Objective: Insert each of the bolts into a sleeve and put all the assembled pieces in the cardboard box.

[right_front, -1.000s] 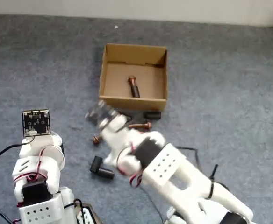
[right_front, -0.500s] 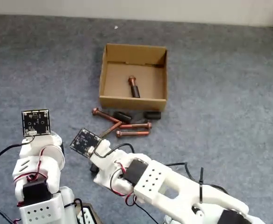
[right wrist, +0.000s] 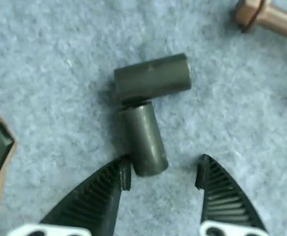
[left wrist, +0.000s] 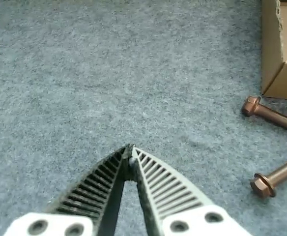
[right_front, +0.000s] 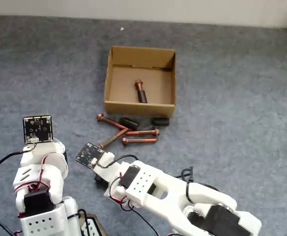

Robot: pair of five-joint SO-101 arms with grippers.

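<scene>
Straddling near end of sleeve (right wrist: 143,137) with right tool (right wrist: 164,164), spread apart. Long axis straight away from tool; second sleeve (right wrist: 152,77) crosswise, touching far end. Farther off: left tool (left wrist: 129,150), pinched together.

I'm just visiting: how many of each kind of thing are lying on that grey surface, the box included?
Brown cardboard box: 1
Loose copper-coloured metal bolts: 4
Loose black cylindrical sleeves: 4
Bolt already in a sleeve, inside the box: 1
Total: 10
</scene>
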